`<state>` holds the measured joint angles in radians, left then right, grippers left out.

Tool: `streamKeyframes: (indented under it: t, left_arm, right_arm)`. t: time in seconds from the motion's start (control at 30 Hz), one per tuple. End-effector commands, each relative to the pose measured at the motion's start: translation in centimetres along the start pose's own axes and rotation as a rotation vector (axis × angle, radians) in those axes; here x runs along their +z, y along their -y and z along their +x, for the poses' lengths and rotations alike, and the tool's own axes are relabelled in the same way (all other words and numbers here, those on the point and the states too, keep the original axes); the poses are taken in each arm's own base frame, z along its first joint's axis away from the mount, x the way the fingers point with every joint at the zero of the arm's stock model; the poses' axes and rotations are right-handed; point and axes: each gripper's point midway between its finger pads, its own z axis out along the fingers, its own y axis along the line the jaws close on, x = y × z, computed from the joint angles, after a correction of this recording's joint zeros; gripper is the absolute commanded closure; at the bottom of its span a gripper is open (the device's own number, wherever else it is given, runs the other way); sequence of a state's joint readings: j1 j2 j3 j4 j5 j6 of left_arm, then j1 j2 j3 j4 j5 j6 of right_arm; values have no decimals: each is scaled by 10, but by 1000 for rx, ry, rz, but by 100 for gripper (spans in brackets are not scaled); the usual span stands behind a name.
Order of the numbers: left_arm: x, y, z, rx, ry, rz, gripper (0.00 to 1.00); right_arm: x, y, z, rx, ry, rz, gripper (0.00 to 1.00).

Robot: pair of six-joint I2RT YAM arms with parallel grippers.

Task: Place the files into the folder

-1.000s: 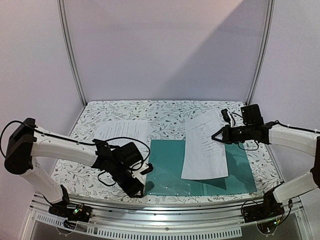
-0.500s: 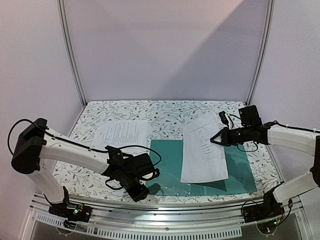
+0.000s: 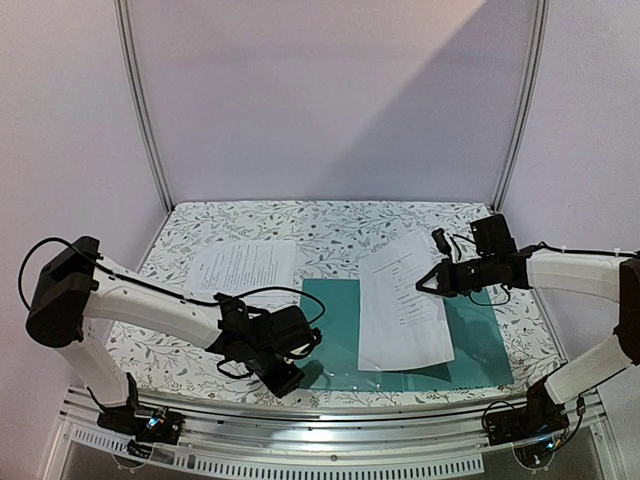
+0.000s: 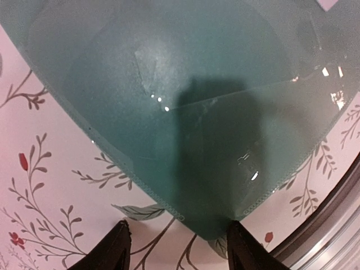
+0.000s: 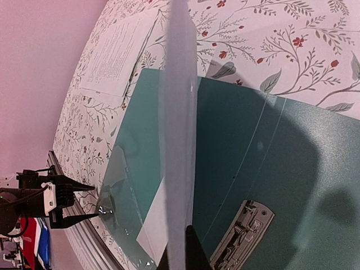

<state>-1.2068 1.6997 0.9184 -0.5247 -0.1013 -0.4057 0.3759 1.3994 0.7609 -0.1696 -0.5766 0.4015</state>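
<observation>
The teal folder [image 3: 480, 340] lies open on the table. My right gripper [image 3: 422, 284] is shut on the right edge of a white printed sheet [image 3: 405, 310] and holds it tilted over the folder's middle. In the right wrist view the sheet [image 5: 180, 112] shows edge-on above the silver clip [image 5: 243, 236], with the gripper [image 5: 181, 256] pinching it. My left gripper [image 3: 292, 378] is open at the folder's near-left corner. In the left wrist view that corner [image 4: 214, 222] lies between the open fingers [image 4: 121, 247], touching neither clearly. A second printed sheet [image 3: 243, 267] lies flat at the back left.
The floral tablecloth [image 3: 330, 225] covers the table. A metal rail [image 3: 330, 440] runs along the near edge, close to the folder's corner. Frame posts [image 3: 140, 110] stand at the back corners. A clear pocket [image 4: 270, 124] covers the folder's left leaf.
My left gripper has moved right and forward to the folder's near-left corner. My right gripper has carried the sheet a little to the left over the folder.
</observation>
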Motion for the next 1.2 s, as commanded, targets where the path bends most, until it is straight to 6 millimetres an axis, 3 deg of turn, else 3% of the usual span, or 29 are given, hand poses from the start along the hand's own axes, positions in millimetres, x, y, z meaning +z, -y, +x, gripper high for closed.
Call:
streamKeyframes:
  t: [0.0,0.5,0.93,1.17]
  left_arm:
    - [14,5,11,-9,-26,13,42]
    - [22,9,18,-35,-32,43,45]
    - [23,13,18,-42,-25,69,45]
    - [27,12,22,-37,-35,67,46]
  right_arm:
    - [11,-11,-7,-1,9,-50,100]
    - [51,-35,2,27,-19,-132,100]
    - [66,-25,16,110,-57,-93,100]
    - [75,-29,32,79,-145,-75,82]
